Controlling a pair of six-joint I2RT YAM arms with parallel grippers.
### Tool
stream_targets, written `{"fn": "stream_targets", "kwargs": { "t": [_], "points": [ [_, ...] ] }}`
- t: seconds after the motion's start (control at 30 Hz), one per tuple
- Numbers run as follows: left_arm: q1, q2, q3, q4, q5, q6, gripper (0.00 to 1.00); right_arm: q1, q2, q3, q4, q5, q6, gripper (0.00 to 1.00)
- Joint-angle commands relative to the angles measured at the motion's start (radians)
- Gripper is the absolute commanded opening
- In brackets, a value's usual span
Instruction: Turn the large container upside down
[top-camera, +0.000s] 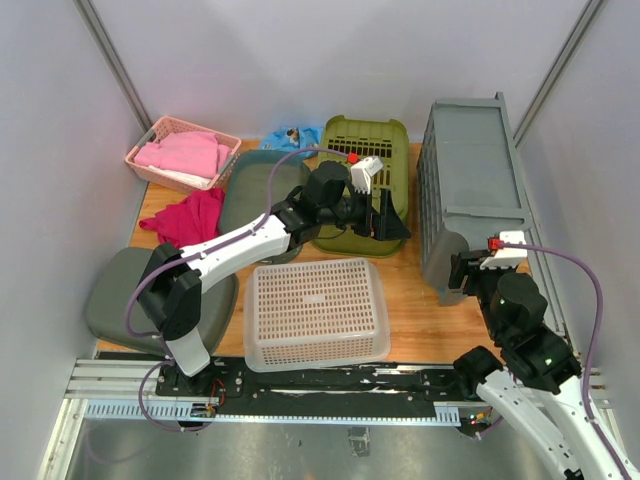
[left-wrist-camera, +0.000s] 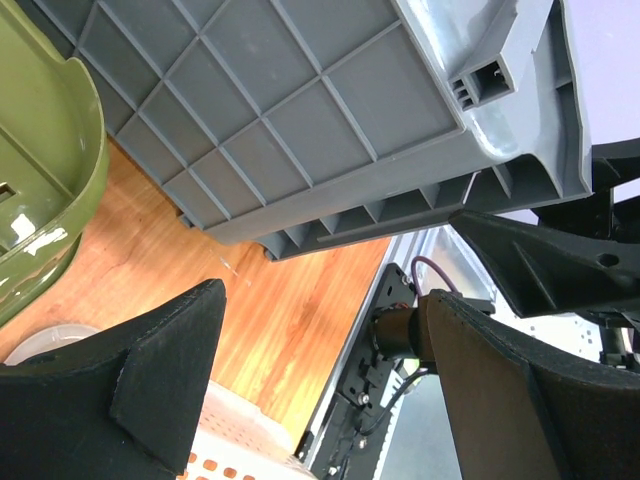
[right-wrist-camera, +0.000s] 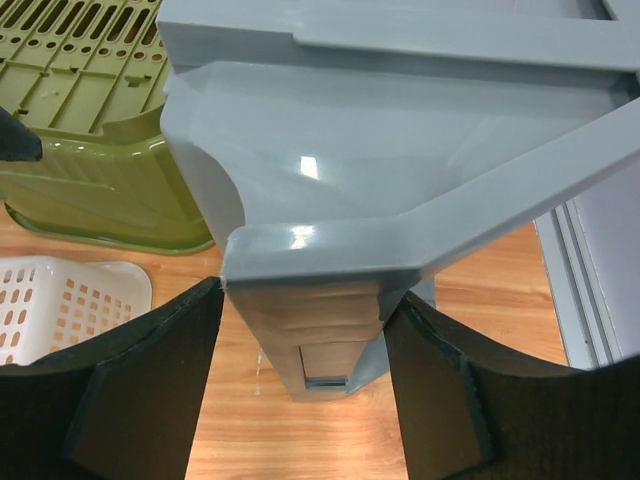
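Observation:
The large container (top-camera: 470, 180) is a light grey crate standing on its long side at the table's right, its ribbed grid underside (left-wrist-camera: 280, 110) facing left. My right gripper (top-camera: 468, 275) is at its near lower corner. In the right wrist view the fingers straddle the two sides of the grey rim (right-wrist-camera: 400, 130), and the right gripper (right-wrist-camera: 305, 340) is still closing on it. My left gripper (top-camera: 392, 228) hovers over the near end of the olive-green bin (top-camera: 375, 150), pointing at the crate's underside. The left gripper (left-wrist-camera: 320, 350) is open and holds nothing.
A white mesh basket (top-camera: 316, 312) lies upside down at the front centre. A pink basket of pink cloth (top-camera: 180, 152) is at the back left, with a red cloth (top-camera: 190, 215) in front of it. Two grey-green trays (top-camera: 255, 195) (top-camera: 120, 290) lie at left. The enclosure wall stands close on the right.

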Motion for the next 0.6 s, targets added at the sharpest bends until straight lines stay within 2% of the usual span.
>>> {"fn": "stream_targets", "kwargs": {
  "t": [0.0, 0.17, 0.3, 0.57],
  "points": [
    [-0.010, -0.002, 0.023, 0.011, 0.017, 0.021, 0.86, 0.000, 0.004, -0.020, 0.071, -0.034, 0.025, 0.64],
    [-0.010, -0.008, 0.013, 0.013, 0.021, 0.022, 0.86, 0.000, -0.033, -0.048, 0.085, -0.026, 0.045, 0.55],
    [-0.010, -0.006, 0.020, 0.017, 0.033, 0.020, 0.86, 0.000, -0.067, -0.071, 0.084, 0.040, 0.068, 0.48],
    [-0.010, 0.028, 0.080, 0.029, 0.062, -0.004, 0.86, 0.000, -0.085, -0.028, 0.054, 0.120, 0.224, 0.32]
  ]
}}
